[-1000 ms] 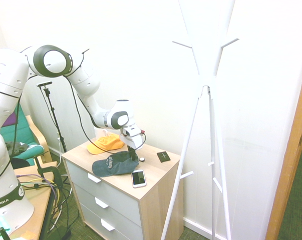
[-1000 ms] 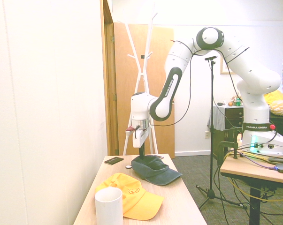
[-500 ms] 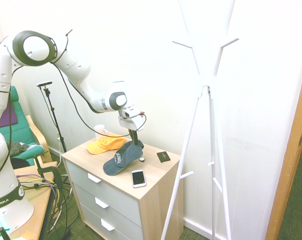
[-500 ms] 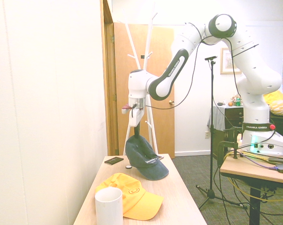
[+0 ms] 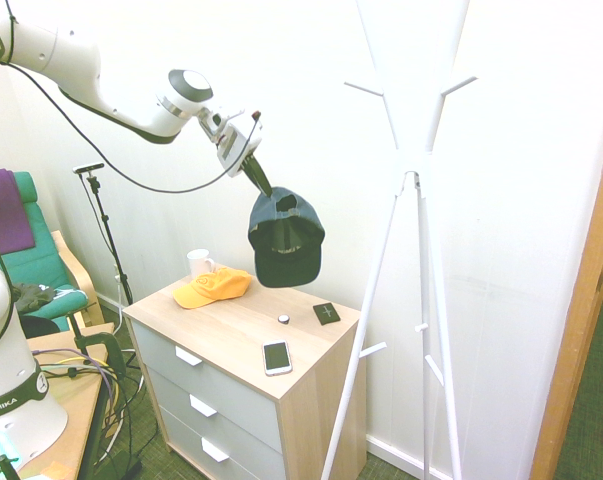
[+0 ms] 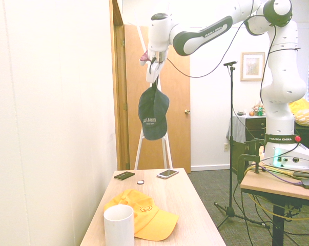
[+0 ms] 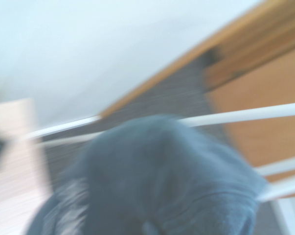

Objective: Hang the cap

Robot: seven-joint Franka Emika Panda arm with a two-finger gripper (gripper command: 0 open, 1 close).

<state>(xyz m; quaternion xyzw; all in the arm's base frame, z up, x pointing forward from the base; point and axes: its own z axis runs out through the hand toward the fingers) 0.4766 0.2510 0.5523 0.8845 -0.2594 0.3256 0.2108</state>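
One gap matters: gripper (image 5: 258,180) is clenched on the cap (image 5: 285,238), which dangles brim-down high above the dresser (image 5: 241,335), with the coat rack (image 5: 411,150) pegs off to the side and a bit higher.

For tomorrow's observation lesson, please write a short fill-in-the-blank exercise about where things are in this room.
1. The dark cap hangs in the air from the robot's ____.
2. On the dresser, the mug stands beside a cap of ____ colour.
3. The phone lies near the dresser's front edge with its screen facing ____.

Missing words: gripper; orange-yellow; up
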